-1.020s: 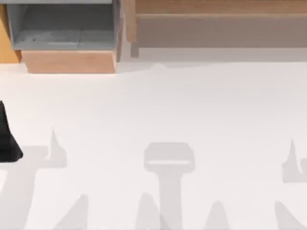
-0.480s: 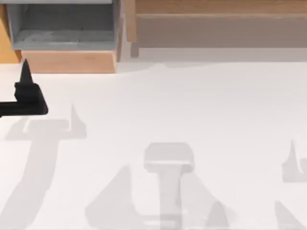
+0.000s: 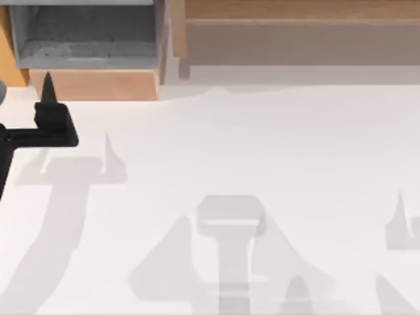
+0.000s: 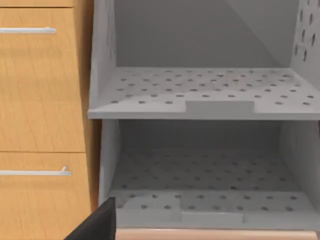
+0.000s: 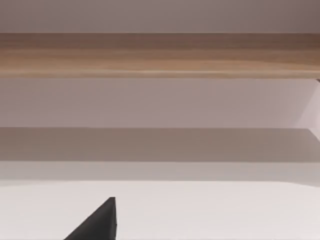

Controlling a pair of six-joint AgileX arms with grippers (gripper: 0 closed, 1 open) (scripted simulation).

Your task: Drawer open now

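White table (image 3: 262,144) takes up most of the top view, crossed by grey arm shadows. Long wooden board (image 3: 302,33) with a grey-brown face runs along the upper edge from centre to upper right; in the right wrist view it is a brown band (image 5: 160,55) across the upper part of the frame.

Shelf unit sits in the upper left of the top view: grey speckled floor and walls, light-brown front panel at its lower edge, facing the table. It is open-fronted, with the inside exposed. In the left wrist view its lower shelf (image 4: 200,175) is in the lower half of the frame, with a dotted grey shelf (image 4: 200,90) above it. An orange-brown cabinet front (image 4: 40,100) with thin metal handles is at frame left.

Left gripper (image 3: 47,98) is at the left edge of the top view, its dark pointed tip overlapping the shelf unit's front panel, near the panel's left end. Whether it touches the panel, cannot tell. Finger spread: cannot tell.

Right gripper (image 5: 100,222): a dark tip at the bottom of the right wrist view, over the table, well apart from the board. Finger spread: cannot tell.
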